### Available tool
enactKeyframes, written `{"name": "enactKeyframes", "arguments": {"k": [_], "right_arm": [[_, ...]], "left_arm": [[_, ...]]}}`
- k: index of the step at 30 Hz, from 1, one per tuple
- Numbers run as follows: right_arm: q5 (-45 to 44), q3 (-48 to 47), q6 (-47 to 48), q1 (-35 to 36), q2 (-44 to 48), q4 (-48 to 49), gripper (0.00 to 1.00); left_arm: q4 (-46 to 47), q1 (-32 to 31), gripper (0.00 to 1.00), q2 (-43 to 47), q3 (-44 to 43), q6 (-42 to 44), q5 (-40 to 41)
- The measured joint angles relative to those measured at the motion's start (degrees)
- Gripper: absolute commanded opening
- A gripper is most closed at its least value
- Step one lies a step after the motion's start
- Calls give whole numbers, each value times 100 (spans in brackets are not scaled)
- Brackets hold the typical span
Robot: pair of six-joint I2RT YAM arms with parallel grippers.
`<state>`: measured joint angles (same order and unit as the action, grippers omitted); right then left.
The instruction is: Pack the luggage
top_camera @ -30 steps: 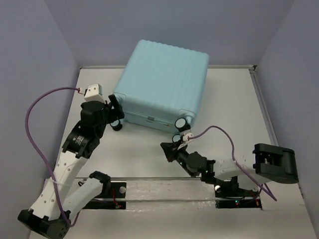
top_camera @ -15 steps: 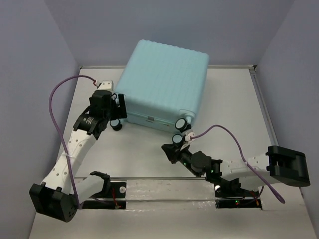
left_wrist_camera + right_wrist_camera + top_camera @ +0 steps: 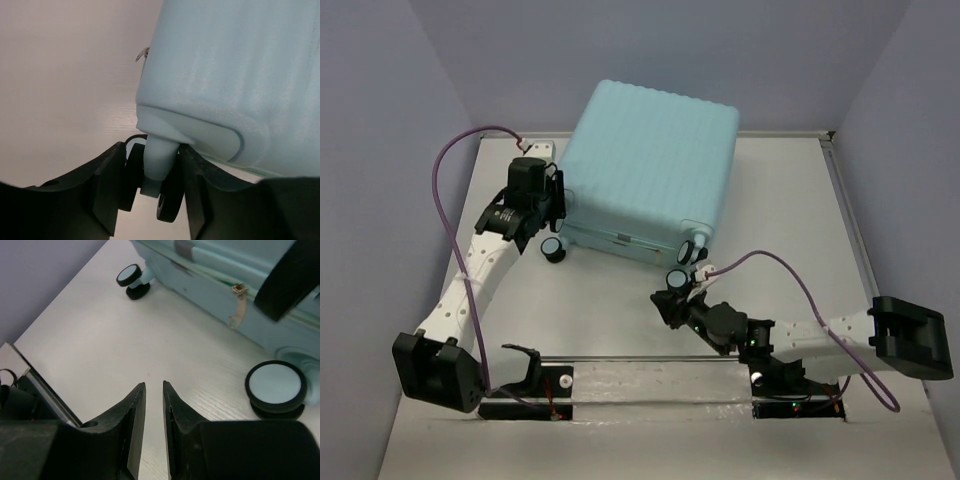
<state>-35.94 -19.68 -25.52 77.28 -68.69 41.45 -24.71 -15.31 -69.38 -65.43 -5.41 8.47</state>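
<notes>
The luggage [image 3: 650,170] is a pale aqua ribbed hard-shell suitcase, closed and lying flat at the back of the table. My left gripper [image 3: 550,198] is at its left corner. In the left wrist view the luggage [image 3: 240,75] fills the right side, and the left gripper [image 3: 152,150] has its black fingers pressed on both sides of a caster wheel [image 3: 170,195]. My right gripper [image 3: 665,303] hovers low over the table in front of the luggage, nearly shut and empty [image 3: 154,385]. A caster wheel [image 3: 276,385] lies to its right.
Another caster [image 3: 552,250] stands at the suitcase's front left corner, also seen in the right wrist view [image 3: 131,276]. A zipper pull [image 3: 237,305] hangs on the front side. Grey walls enclose the table. The arms' base rail [image 3: 650,365] runs along the near edge.
My left arm has moved slightly and lowered, staying by the same caster at the suitcase's left corner. My right arm has stretched out slightly.
</notes>
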Motion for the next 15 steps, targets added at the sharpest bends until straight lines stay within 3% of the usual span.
{"name": "enactKeyframes", "arguments": {"k": [7, 11, 13, 14, 15], "right_arm": [[13, -74, -146, -608, 964, -1268, 38], [140, -361, -131, -669, 1106, -1799, 39], [199, -452, -131, -669, 1091, -1910, 39], [214, -481, -133, -671, 1073, -1943, 39], [232, -507, -131, -671, 1040, -1987, 39]], "left_arm": [[-142, 17, 90, -50, 251, -214, -107], [-151, -9, 90, -61, 426, -332, -205], [-142, -13, 86, -59, 472, -363, -267], [-142, -13, 80, -59, 490, -372, -297], [-144, -13, 62, -52, 505, -385, -339]]}}
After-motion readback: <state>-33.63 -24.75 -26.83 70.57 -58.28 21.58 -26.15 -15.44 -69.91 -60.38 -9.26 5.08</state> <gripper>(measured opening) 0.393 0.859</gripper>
